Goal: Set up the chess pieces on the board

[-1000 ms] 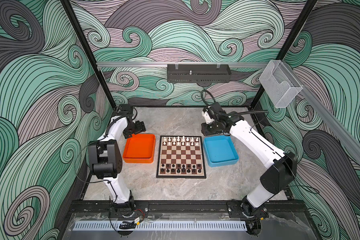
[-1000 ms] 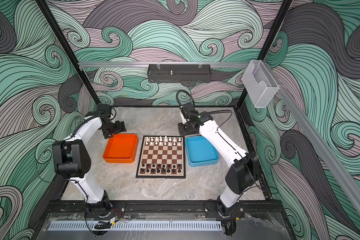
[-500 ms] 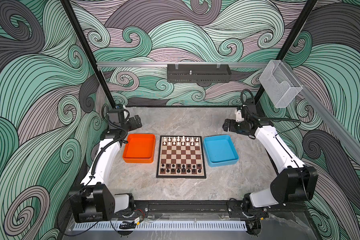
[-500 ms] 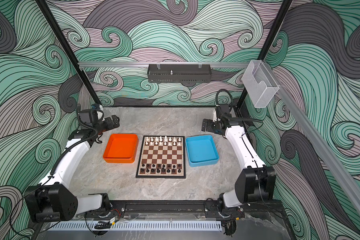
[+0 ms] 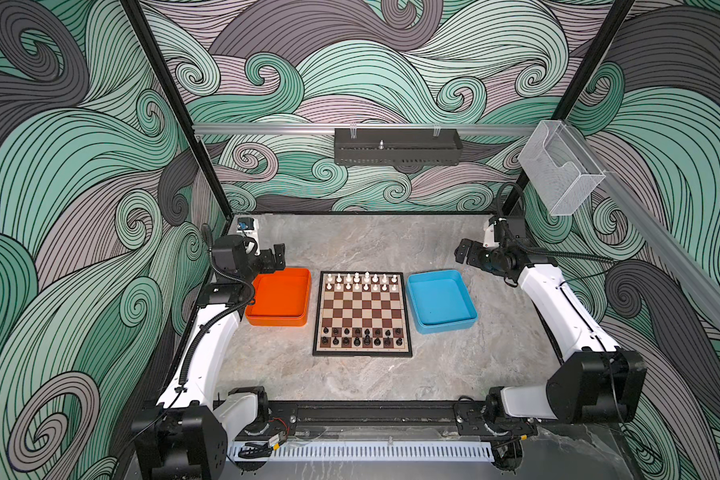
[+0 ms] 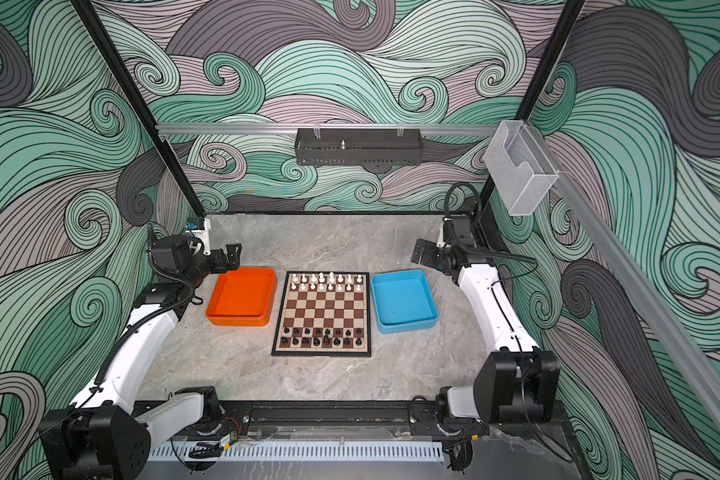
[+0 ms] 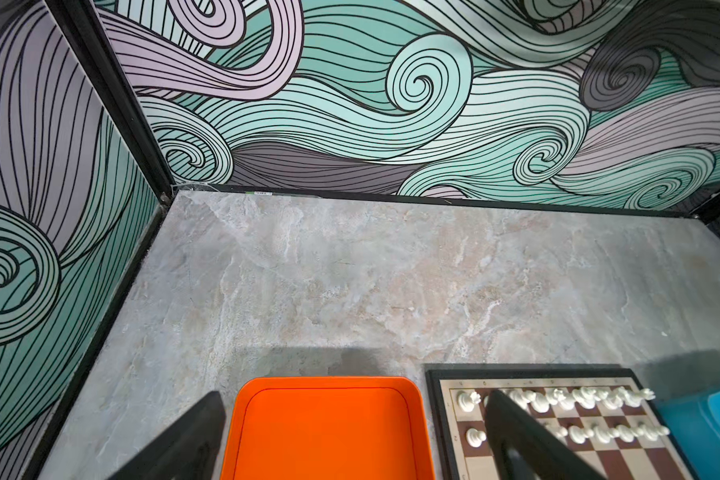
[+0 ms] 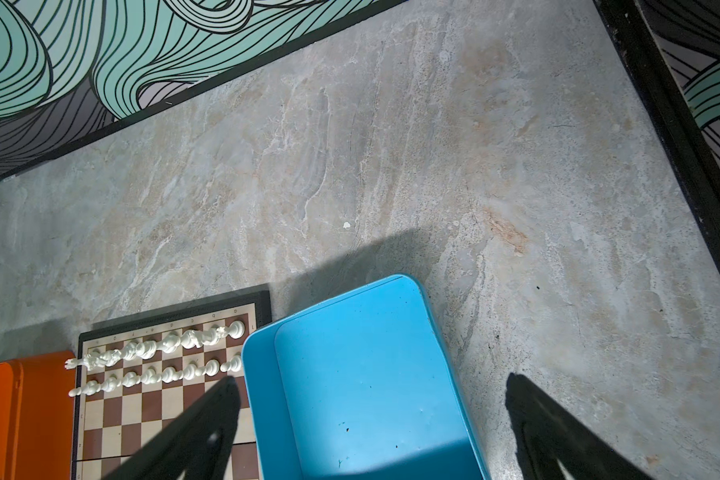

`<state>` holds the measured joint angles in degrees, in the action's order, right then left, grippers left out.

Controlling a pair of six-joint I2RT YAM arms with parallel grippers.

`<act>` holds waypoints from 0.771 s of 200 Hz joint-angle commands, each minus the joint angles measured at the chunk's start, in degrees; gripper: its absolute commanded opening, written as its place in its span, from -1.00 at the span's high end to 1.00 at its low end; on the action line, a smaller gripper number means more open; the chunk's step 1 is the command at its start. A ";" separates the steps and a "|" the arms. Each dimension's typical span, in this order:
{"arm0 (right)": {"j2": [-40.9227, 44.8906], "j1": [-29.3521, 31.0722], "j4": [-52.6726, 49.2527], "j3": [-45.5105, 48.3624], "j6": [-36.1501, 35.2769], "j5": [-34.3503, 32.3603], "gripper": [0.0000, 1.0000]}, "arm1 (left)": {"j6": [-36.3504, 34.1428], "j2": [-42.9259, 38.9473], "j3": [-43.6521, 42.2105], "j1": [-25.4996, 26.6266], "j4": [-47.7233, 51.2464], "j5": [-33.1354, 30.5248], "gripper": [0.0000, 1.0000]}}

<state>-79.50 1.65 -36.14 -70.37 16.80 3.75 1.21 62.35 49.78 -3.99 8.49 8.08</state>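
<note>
Both arms flank the board (image 5: 362, 309), left gripper (image 5: 276, 257) poised by the orange tray (image 5: 278, 296), right gripper (image 5: 464, 254) by the blue tray (image 5: 439, 300), each with jaws spread, empty.

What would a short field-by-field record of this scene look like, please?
board: on the table, between two trays
white pieces: standing on its two far rows
black pieces: on its two near rows
orange tray: left of board, no pieces inside
blue tray: right of board, no pieces inside
left gripper: open, empty, near the orange tray's far edge
right gripper: open, empty, near the blue tray's far edge
</note>
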 commanded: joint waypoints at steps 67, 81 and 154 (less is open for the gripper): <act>5.87 -1.70 7.66 3.40 -4.46 1.76 -0.99 | -0.37 5.80 -20.43 -0.20 -27.89 -8.26 -0.98; 7.10 -1.74 8.66 4.46 -4.67 0.20 -0.99 | 2.34 8.08 -21.48 -0.14 -30.54 -9.96 -0.97; 15.83 -1.74 46.34 28.99 -7.27 -1.96 -0.99 | 1.56 19.60 -24.53 1.53 -45.54 -15.18 -0.97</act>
<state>-66.52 0.08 -10.22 -49.65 8.88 5.21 3.05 79.00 25.52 -3.01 -27.14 -3.40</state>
